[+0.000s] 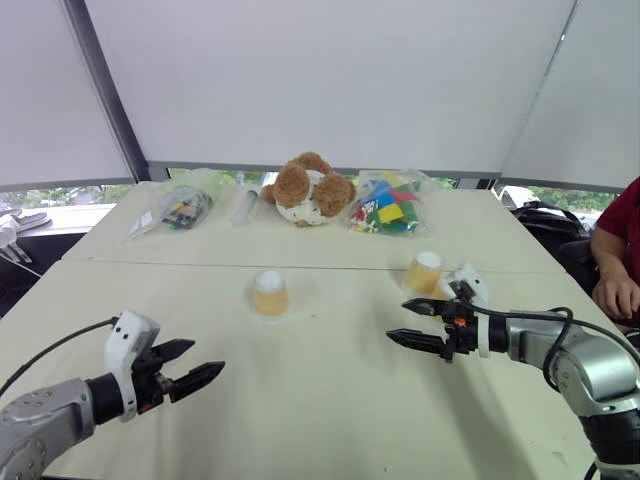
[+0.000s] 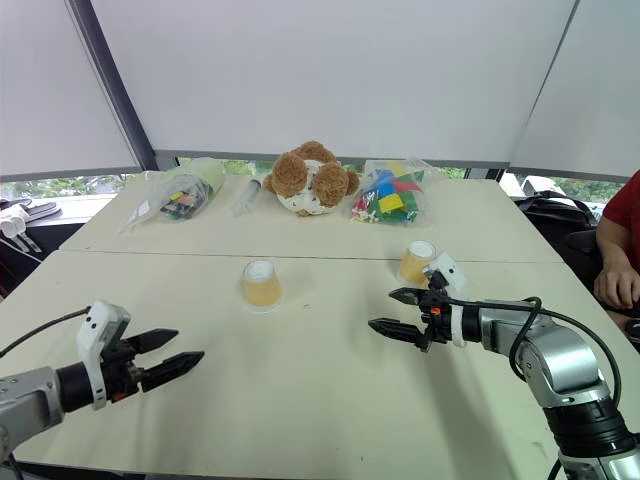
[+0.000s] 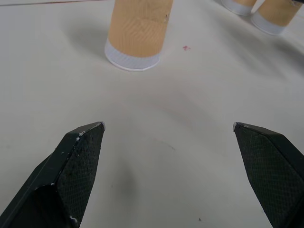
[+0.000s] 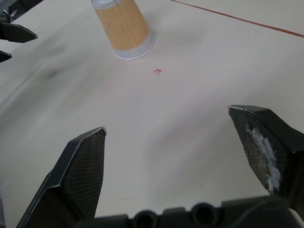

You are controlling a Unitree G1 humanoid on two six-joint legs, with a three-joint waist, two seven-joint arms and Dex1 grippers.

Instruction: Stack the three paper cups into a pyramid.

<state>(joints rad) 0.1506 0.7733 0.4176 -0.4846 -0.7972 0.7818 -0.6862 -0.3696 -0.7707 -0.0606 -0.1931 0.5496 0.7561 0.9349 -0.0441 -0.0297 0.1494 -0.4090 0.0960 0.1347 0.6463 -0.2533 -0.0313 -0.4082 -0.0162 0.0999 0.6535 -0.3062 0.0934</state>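
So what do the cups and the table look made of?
The cups look like paper: matte tan walls with a fine ribbed texture and rolled white rims. The table looks like a smooth, matte cream laminate or painted board; the surface alone leaves that open.

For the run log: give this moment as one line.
left gripper: open, empty | right gripper: open, empty | middle cup: upside down, alone | right cup: beyond right gripper | pyramid: not started

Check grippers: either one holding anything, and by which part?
Nothing held. Left gripper and right gripper are both open over bare table. The nearest cup stands untouched, upside down, between them.
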